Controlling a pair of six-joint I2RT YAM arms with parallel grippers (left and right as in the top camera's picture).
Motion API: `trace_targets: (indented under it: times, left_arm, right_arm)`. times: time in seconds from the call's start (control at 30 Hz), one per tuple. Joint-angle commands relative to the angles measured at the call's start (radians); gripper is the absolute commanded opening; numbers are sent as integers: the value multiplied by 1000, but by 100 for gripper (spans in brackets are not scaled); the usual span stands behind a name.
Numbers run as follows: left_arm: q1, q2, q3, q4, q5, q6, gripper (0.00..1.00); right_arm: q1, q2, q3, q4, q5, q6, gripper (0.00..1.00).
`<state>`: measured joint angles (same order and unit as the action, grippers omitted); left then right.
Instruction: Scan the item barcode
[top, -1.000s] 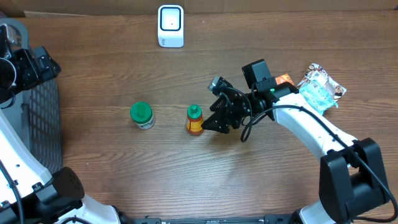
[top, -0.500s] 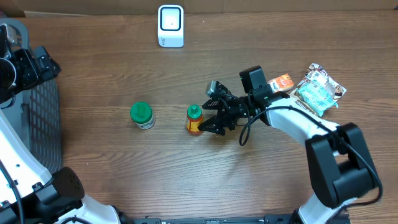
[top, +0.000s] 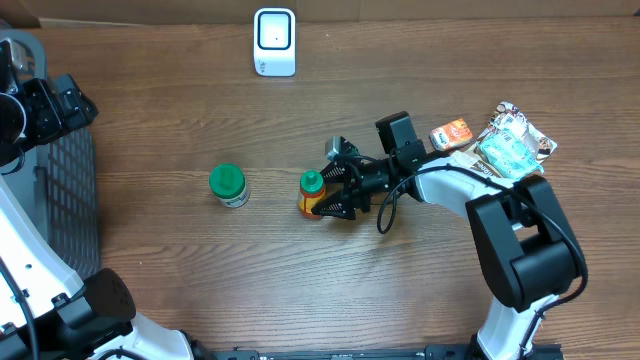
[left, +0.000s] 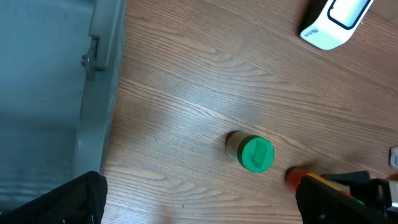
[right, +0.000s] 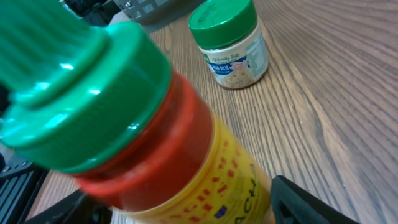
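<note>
Green-capped bottle (right: 161, 143): yellow label, letters "ACHA" legible.
Right gripper (top: 330, 196): jaws spread, flanking the bottle.
Left gripper (left: 199, 205): wide, empty.

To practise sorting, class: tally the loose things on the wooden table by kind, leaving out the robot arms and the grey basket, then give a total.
Green-lidded containers: 2 (jar, sauce bottle)
Packets: 4 (orange packet, teal bag, silver bag, white packet)
Scanners: 1 (white scanner)
Total: 7
</note>
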<state>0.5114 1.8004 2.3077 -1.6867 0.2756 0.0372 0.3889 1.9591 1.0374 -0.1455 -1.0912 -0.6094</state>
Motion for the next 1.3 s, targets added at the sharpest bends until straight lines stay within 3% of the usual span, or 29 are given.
trace_targets:
  times: [0.0, 0.47, 0.53, 0.67, 0.83, 0.93, 1.1, 1.2, 1.27]
  left_arm:
    - [-1, 6, -4, 0, 2, 19, 99]
    - [-1, 6, -4, 0, 2, 19, 99]
    - [-1, 6, -4, 0, 2, 19, 99]
    - [-1, 6, -4, 0, 2, 19, 99]
    - [-1, 6, -4, 0, 2, 19, 99]
    - [-1, 6, -4, 0, 2, 19, 100]
    - [-1, 6, -4, 0, 2, 19, 100]
    - [-1, 6, -4, 0, 2, 19, 100]
    - [-1, 6, -4, 0, 2, 19, 99]
  right_arm:
    - [17, 18, -6, 31, -29, -8, 73]
    - [63, 43, -6, 106, -93, 13, 66]
    - [69, 42, -6, 154, -93, 105, 63]
    - [66, 42, -6, 259, -93, 321, 50]
    - [61, 42, -6, 381, -93, 594, 41]
    - [61, 42, -5, 481, -93, 858, 35]
    - [42, 42, -1, 675, -164, 1301, 34]
    - [20, 42, -1, 906, -303, 1517, 32]
    - [10, 42, 1, 1381, -404, 1894, 31]
